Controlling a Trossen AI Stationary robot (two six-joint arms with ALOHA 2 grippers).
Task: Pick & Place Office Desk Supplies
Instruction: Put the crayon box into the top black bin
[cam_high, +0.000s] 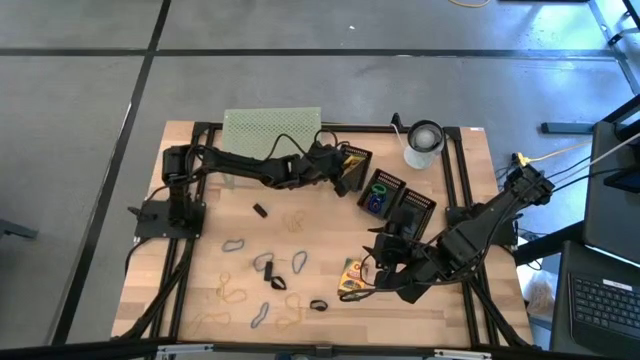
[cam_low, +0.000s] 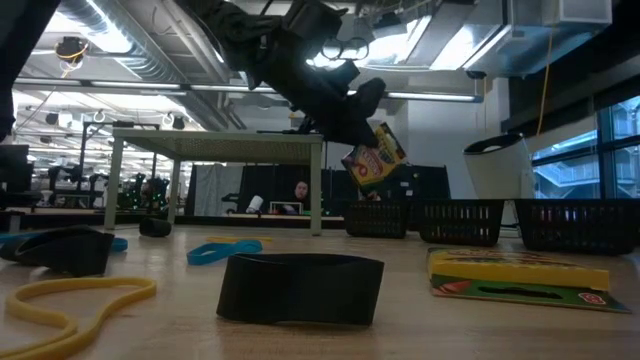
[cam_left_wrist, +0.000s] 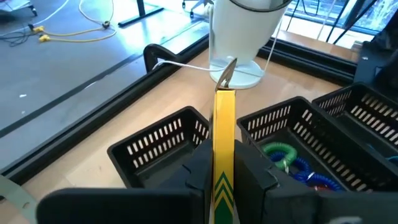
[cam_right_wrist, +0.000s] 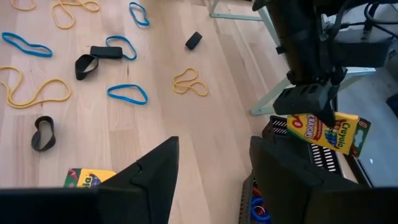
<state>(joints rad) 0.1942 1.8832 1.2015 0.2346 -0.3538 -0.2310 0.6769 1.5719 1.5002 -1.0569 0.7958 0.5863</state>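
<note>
My left fingers (cam_left_wrist: 225, 186) were clamped on a crayon box (cam_right_wrist: 328, 132), held in the air above the black baskets (cam_left_wrist: 163, 142). My right fingers (cam_right_wrist: 214, 163) hung apart and empty over bare wood between the second crayon box (cam_high: 352, 277) and the baskets. I judged the box might tilt and catch a basket rim.

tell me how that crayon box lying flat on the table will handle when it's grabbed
The crayon box looks like thin cardboard, so probably light and crushable under a hard squeeze. Lying flat on the wooden table, it offers low edges, so it may slide rather than tip.
</note>
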